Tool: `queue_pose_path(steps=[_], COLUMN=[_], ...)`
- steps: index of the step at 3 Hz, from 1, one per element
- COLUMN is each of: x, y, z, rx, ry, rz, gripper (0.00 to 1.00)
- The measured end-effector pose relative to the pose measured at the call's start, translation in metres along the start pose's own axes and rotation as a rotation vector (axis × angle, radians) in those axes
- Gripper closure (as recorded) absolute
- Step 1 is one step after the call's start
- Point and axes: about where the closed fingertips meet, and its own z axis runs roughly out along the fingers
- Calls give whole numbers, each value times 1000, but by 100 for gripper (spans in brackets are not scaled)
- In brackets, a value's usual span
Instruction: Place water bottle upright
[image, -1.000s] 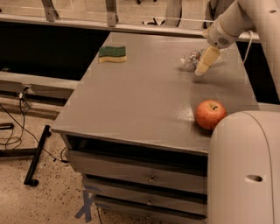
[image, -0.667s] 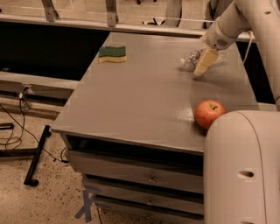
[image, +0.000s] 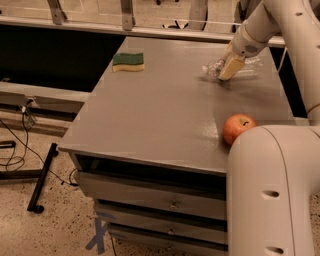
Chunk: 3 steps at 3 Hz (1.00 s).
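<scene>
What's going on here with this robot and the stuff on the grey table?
A one-armed robot is working on a water bottle that lies on its side near the far right of the grey table. Its gripper is lowered right at the bottle's middle, and the bottle is not yet upright. An apple sits near the front right edge, and a green and yellow sponge sits at the far left, both away from the gripper.

No writing, brand or number can be read, not even on the water bottle (image: 251, 64) lying on the desk (image: 150, 115) at 1 o'clock, with the tool (image: 231, 68) over it. A blue tape cross (image: 97, 234) marks the floor at 7 o'clock.
</scene>
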Motion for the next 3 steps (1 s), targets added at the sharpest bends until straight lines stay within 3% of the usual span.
queue_pose_path(steps=[1,2,3], x=[-14,-49,-84], y=[5,17,31], z=[-9,-35,-81], rx=[-18,-31,-14], ry=[-10,-64,-202], rz=[-50,-68,-15], gripper=[87,100,100])
